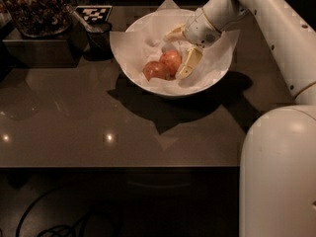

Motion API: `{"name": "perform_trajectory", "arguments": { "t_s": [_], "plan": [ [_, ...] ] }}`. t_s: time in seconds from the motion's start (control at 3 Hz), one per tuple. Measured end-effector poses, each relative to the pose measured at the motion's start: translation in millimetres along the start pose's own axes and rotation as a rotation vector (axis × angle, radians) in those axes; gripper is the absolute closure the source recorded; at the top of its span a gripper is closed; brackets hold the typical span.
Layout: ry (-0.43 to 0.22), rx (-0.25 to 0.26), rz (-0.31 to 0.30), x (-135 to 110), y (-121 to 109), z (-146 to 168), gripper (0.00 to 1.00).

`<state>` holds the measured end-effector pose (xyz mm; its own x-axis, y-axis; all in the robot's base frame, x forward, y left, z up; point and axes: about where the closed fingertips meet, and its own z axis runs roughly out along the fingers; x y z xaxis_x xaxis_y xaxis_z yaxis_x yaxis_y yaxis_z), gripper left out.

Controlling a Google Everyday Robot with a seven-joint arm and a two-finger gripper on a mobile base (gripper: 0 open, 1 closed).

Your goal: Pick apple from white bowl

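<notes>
Cream tool (181,49), fingers spread, hangs in the white bowl (168,93) beside an orange-red apple (171,59) and a darker red apple (154,71). The desk (74,122) is glossy grey-brown; the tag (94,14) behind is black-and-white checked.
</notes>
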<state>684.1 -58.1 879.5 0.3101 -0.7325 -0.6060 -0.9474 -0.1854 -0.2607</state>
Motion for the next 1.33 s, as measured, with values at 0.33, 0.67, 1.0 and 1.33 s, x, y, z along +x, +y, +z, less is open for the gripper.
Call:
{"name": "perform_trajectory", "arguments": {
  "t_s": [0.33,0.67,1.0,1.33],
  "plan": [
    [-0.011,0.007,0.010,4.5,0.1,3.1,0.19],
    [-0.025,0.017,0.021,9.1,0.9,6.0,0.38],
    [-0.029,0.041,0.028,12.0,1.9,5.5,0.61],
    [-0.029,0.063,0.031,13.0,2.6,3.7,0.84]
  ]
}}
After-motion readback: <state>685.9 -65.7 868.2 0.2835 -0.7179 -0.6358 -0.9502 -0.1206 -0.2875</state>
